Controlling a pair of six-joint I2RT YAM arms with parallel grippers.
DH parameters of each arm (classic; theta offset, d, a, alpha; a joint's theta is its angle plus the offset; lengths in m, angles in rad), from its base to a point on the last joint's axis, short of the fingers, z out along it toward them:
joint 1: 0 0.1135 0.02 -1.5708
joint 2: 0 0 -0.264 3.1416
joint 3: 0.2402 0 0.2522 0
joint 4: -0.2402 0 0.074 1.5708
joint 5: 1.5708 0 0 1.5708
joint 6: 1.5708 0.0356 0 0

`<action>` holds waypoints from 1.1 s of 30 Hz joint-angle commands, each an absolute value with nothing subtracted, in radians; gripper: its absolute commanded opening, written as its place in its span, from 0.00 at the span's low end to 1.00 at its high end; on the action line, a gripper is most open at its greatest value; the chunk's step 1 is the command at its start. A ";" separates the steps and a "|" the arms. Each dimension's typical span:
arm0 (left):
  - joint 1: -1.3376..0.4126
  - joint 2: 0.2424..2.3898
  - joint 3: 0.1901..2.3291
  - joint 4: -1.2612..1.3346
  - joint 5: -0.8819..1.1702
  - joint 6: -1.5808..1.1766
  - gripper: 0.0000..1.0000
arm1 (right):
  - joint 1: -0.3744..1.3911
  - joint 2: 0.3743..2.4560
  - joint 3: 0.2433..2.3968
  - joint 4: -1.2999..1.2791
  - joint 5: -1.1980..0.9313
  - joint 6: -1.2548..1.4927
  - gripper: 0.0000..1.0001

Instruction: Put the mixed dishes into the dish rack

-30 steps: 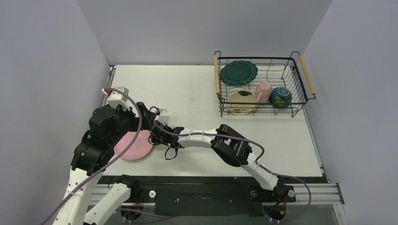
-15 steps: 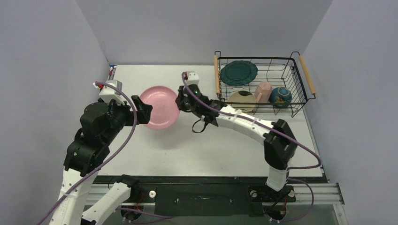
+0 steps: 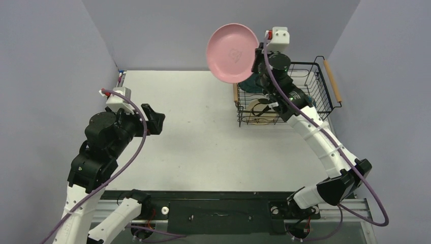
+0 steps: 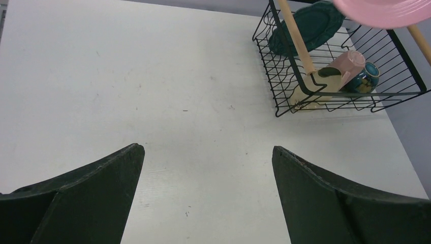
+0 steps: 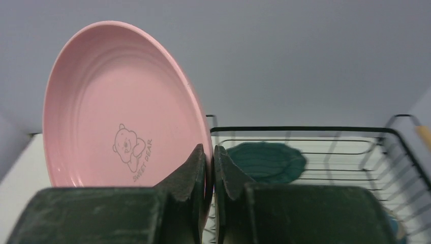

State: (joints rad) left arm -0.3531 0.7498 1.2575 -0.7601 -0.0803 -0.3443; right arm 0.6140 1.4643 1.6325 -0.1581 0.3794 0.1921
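- Since half a second ago, the right arm point(image 3: 325, 147) has swung from the table's middle up and to the far right, carrying the pink plate point(image 3: 233, 52) with it. The left arm point(image 3: 101, 147) has barely shifted.
- Table point(image 3: 203, 132): no dish is left on it in these views, so the pink plate looks like the last one to load.
- Rack point(image 3: 332, 83): it sits at the far right of the table. The far-right part looks the freest, though the arm hides much of it from above.
- Pink plate: it hangs high in the air on edge, over the rack's left end, touching nothing but the fingers.
- Dishes already in the rack:
  - teal plate point(image 4: 310, 23), far left
  - cream dish point(image 4: 310, 96), near left
  - cup point(image 4: 350, 63) and bowl point(image 4: 368, 76), near right and close together
- Right gripper point(image 5: 209, 157): its jaws are pressed on the pink plate's rim, one finger on each face.
- Left gripper point(image 4: 207, 148): its jaws are spread wide and hold nothing, over the table's left side.
- Step in hand: carrying the pink plate to the rack, with placing not yet begun.
- Next move, as I judge it:
  - bring the plate down past the left wooden handle point(image 4: 295, 33) and the wire rim
  - keep it off the teal plate and set it in a free spot
  - only then part the jaws
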 commanded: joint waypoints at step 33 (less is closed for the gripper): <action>-0.501 0.912 1.147 -0.649 -0.129 -0.373 0.97 | 0.277 1.591 1.546 -0.153 -0.070 -1.384 0.00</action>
State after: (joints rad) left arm -0.4881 0.9009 1.1538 -0.7105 -0.1043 -0.3630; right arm 0.2684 1.5764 1.5196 -0.1516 0.0418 -1.2243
